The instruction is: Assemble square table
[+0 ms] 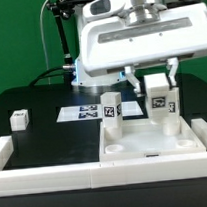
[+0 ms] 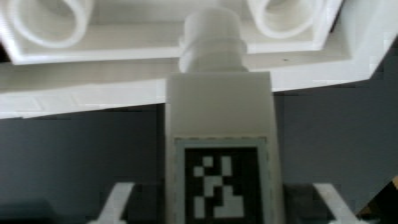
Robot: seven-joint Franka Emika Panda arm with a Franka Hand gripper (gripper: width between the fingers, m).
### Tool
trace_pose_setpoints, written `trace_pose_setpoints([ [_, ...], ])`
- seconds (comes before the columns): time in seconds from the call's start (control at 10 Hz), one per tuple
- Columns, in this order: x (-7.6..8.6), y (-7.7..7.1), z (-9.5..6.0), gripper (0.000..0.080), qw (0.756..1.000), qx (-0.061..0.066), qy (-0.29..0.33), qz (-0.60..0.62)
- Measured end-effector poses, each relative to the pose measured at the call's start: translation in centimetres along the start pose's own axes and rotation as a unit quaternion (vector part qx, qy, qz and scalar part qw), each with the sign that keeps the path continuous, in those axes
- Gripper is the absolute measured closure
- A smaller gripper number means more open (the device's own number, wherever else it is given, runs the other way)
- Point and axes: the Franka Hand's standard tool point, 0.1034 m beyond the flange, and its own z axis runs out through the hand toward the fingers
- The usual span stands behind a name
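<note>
Black worktop (image 1: 46, 100) before a green wall (image 1: 17, 37) carries the large white plastic square table top (image 1: 155, 146) toward the exterior view's right. My hand (image 1: 161, 87) grips, partly closed, a short white tagged block leg (image 1: 163, 103) upright above that top's near side.

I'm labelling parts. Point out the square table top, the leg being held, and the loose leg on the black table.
Square table top (image 1: 155, 148), exterior view, bare floor inside its rim.
Held leg (image 2: 224, 182), wrist view, its black tag.
Loose leg (image 1: 19, 119), exterior view, its front face.
</note>
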Motion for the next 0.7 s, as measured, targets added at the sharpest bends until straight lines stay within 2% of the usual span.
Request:
trace_pose_setpoints([
  [0.5,-0.2,-0.2,0.1,0.0509,1.0,0.0,0.0,0.003],
  [0.7,-0.6,-1.8,0.6,0.0509,1.0,0.007,0.01,0.006],
])
